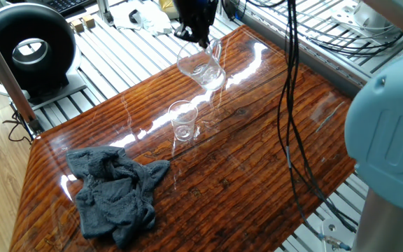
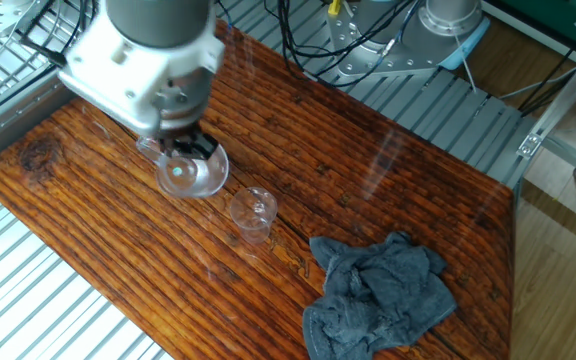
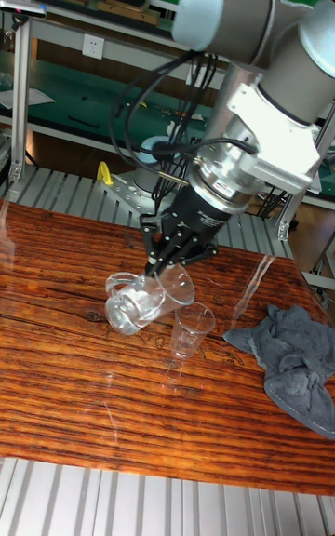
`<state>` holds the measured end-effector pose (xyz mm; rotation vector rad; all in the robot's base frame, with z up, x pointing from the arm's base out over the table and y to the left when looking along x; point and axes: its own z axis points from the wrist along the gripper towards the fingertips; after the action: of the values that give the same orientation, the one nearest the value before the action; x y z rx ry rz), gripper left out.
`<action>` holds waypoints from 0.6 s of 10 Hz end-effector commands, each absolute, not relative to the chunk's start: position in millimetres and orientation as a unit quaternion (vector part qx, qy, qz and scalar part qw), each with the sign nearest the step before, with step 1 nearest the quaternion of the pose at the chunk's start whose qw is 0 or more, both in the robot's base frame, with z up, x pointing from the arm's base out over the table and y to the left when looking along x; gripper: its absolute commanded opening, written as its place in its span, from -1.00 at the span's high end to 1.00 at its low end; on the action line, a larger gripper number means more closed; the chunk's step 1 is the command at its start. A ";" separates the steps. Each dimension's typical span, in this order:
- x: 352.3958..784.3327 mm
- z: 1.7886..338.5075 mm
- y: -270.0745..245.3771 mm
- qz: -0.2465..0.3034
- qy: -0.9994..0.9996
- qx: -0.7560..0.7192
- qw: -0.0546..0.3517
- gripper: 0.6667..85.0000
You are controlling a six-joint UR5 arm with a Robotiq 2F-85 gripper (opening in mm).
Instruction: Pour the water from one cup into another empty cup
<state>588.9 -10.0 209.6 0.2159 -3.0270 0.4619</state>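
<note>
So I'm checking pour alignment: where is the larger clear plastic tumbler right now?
The larger clear tumbler hangs tilted in the gripper, above the wooden table, just left of the smaller clear cup.

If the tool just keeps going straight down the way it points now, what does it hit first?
Most likely the bare tabletop just beside the small cup, not the cup itself. The tool points down, holding the large tumbler tilted; depth is unclear.

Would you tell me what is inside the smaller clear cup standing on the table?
The smaller cup looks empty: only wood grain shows through its walls. The gripper holds the larger tumbler tilted beside it; any thin film inside cannot be told.
</note>
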 end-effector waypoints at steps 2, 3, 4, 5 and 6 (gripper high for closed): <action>580.8 212.0 -17.8 0.187 -0.979 0.063 0.049 0.99; 580.3 213.5 -21.5 0.194 -0.977 0.076 0.053 0.99; 580.7 214.1 -22.9 0.196 -0.975 0.087 0.055 0.99; 581.4 217.5 -30.6 0.212 -0.971 0.093 0.056 0.99; 578.7 219.2 -33.7 0.218 -0.970 0.088 0.061 0.99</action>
<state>581.7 -26.2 215.0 0.2486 -2.9632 0.6129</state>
